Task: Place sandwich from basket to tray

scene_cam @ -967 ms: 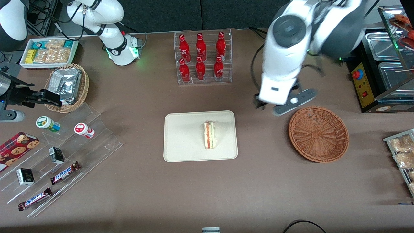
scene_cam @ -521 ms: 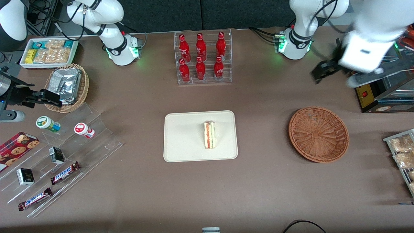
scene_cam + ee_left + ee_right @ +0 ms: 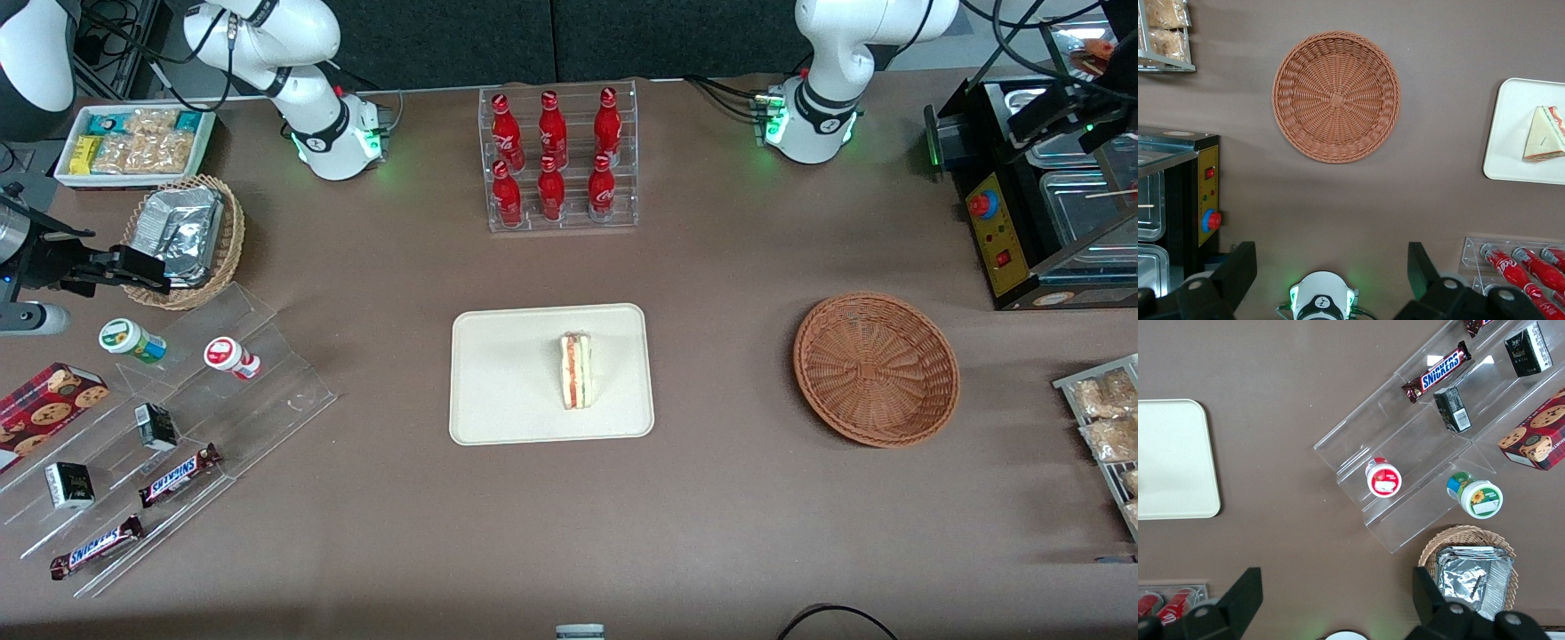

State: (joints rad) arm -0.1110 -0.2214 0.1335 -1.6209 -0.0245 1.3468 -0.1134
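The sandwich (image 3: 576, 371) (image 3: 1545, 135) is on the cream tray (image 3: 507, 382) (image 3: 1515, 127), standing upright with its filling edge showing. The reddish-brown wicker basket (image 3: 876, 369) (image 3: 1336, 97) sits beside the tray toward the working arm's end and holds nothing. My gripper (image 3: 1330, 267) (image 3: 1062, 111) is raised high near the working arm's base, over the black appliance, well apart from basket and tray. Its fingers (image 3: 1238, 270) stand wide open with nothing between them.
A clear rack of red bottles (image 3: 558, 160) stands farther from the camera than the tray. A black appliance with a red button (image 3: 996, 222) and a rack of snack packets (image 3: 1107, 427) flank the basket. Acrylic display steps (image 3: 178, 427) and a foil-packet basket (image 3: 182, 236) lie toward the parked arm's end.
The working arm has swung up and away from the spot between tray and basket toward its own end of the table. The sandwich has stayed put on the tray.
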